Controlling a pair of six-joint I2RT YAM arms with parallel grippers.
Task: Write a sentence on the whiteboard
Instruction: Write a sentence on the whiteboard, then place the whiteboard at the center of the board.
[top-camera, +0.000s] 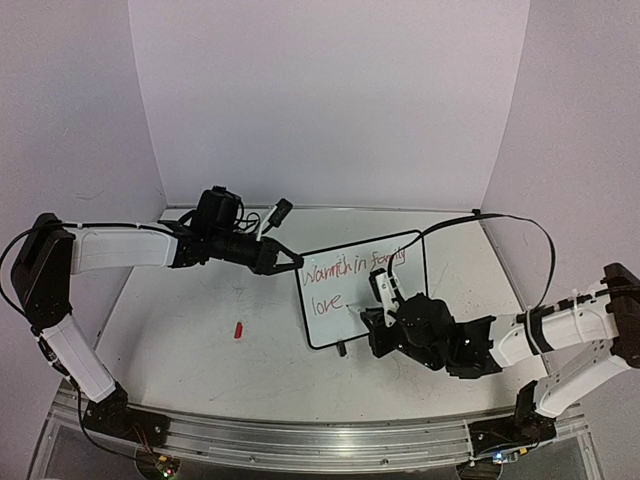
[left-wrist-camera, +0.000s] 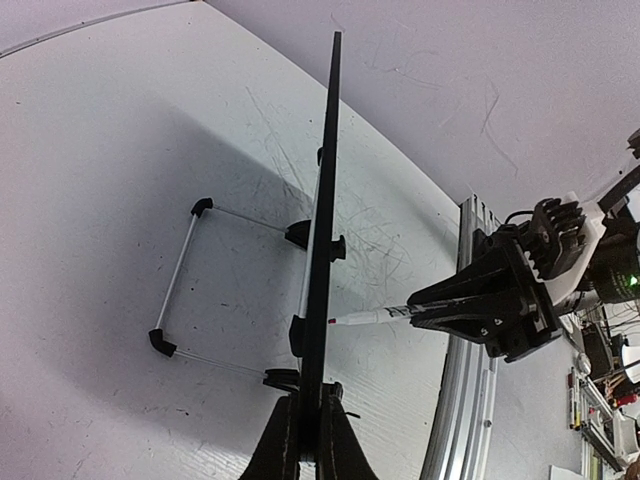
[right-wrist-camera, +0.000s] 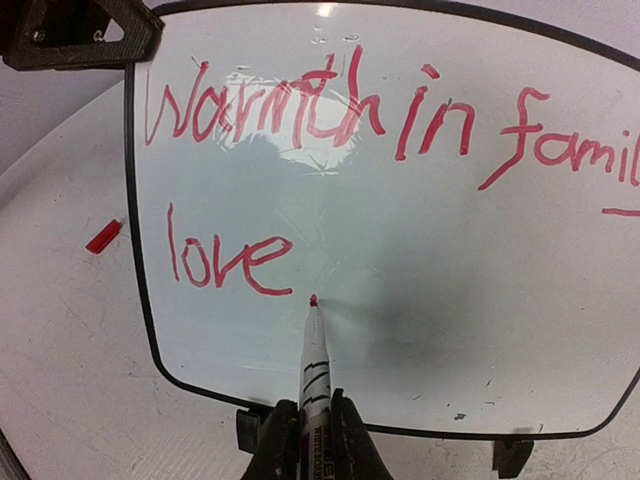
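The right claw (right-wrist-camera: 305, 435), clamped on the marker (right-wrist-camera: 313, 365), holds its tip to the whiteboard (right-wrist-camera: 430, 270) just ahead; the left claw (left-wrist-camera: 310, 430) pinches its edge. A hard push could slip it.

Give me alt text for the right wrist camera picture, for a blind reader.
The right gripper holds a red marker with its tip on the whiteboard, just after the sentence, red handwriting ending in "love". The left gripper clamps its upper left corner.
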